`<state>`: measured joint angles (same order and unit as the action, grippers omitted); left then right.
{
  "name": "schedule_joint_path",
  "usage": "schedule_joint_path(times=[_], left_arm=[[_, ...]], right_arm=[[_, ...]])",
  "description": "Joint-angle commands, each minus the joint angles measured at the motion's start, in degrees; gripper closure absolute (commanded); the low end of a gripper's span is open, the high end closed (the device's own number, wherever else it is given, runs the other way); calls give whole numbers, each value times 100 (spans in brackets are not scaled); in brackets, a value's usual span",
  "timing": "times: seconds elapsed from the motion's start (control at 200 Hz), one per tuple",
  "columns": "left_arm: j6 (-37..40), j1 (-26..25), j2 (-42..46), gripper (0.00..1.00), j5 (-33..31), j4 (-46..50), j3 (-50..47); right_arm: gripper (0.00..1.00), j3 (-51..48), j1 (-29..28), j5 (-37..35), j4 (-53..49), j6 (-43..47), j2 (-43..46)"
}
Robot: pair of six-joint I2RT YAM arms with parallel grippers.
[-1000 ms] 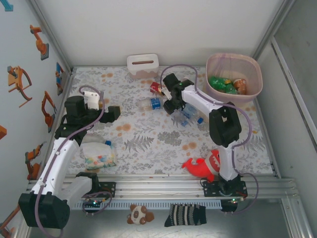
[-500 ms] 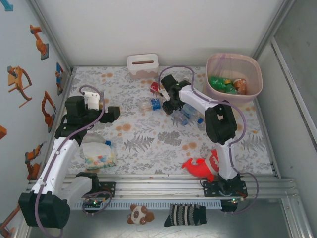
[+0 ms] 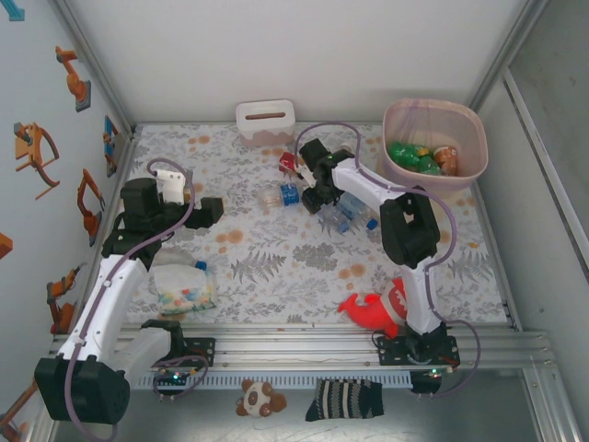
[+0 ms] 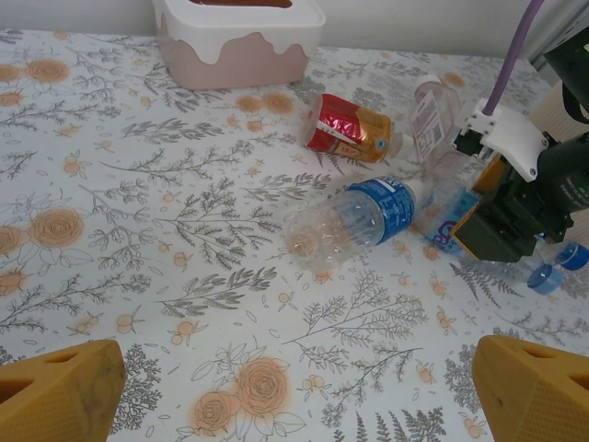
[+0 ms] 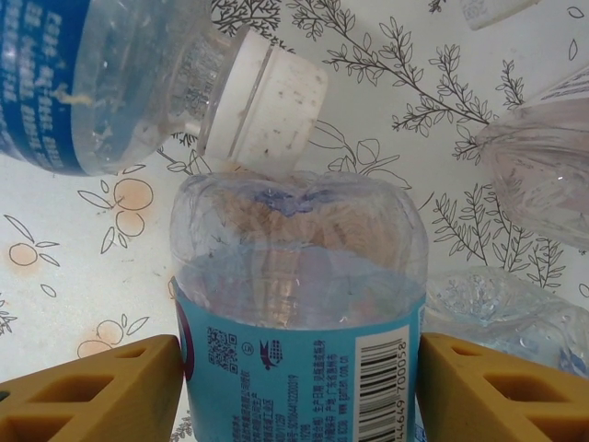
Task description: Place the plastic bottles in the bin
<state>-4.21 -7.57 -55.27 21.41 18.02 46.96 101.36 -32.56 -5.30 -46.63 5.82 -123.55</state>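
1. Back-right corner of table (image 3: pixel 276 267): bin (image 3: pixel 472 164), pink liner over rim. Inside: green bottles (image 3: pixel 403 152) + brown bottle (image 3: pixel 446 158).
2. Left of bin, mid-table: right gripper (image 3: pixel 322 198), low among a loose cluster of bottles lying on the floral cloth.
3. Right wrist view: part open around pale-blue-label bottle (image 5: pixel 299 313). Yellow fingers (image 5: pixel 101 391) at both sides of lbl, barcode facing cam, clear base pointing away.
4. Touching that base: white cap of blue-label bottle (image 5: pixel 92 74), lying on its side. More clear bottles at right edge of view, too blurred to tell apart.
5. Left wrist view: same blue-label bottle flat on cloth, cap end twd right gripper. Just behind it: red-label bottle (image 4: pixel 350 129) on its side, w/ a clear white-label bottle (image 4: pixel 433 110) close beside.
6. Further back, by rear wall: white box (image 4: pixel 237 41) w/ slot in lid.
7. Left side of table, well apart from the clustered bottles: left gripper (image 3: pixel 210 210). Fingers (image 4: pixel 60 391) spread wide, empty, pointed twd the bottle cluster.
8. Near left arm base: bag of pastel bits (image 3: pixel 181 287). Near right arm base: red plush shark (image 3: pixel 373 308).
9. Off table, front edge: striped sock (image 3: pixel 343 398) + small plush toy (image 3: pixel 259 398).
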Motion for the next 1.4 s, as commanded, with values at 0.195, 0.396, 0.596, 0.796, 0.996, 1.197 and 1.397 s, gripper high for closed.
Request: schedule_joint_path(times=[0.195, 0.396, 0.596, 0.796, 0.996, 1.197, 1.397], left_arm=[[98, -34, 51, 4, -40, 72, 191], [96, -29, 60, 4, -62, 76, 185], [97, -34, 89, 4, -84, 72, 173], [99, -34, 104, 4, -102, 62, 173], [105, -34, 78, 4, -94, 22, 197], [128, -31, 60, 4, -93, 54, 217], [136, -26, 51, 4, -102, 52, 217]], right_arm=[[33, 138, -23, 204, -153, -143, -215], [34, 156, -23, 236, -188, -167, -204], [47, 171, -18, 249, -227, -189, -2], [53, 235, -23, 289, -355, -262, 275], [54, 270, -23, 446, -417, -376, 800], [54, 430, -23, 573, -465, -484, 1434], [54, 741, 86, 639, -551, -590, 2106]])
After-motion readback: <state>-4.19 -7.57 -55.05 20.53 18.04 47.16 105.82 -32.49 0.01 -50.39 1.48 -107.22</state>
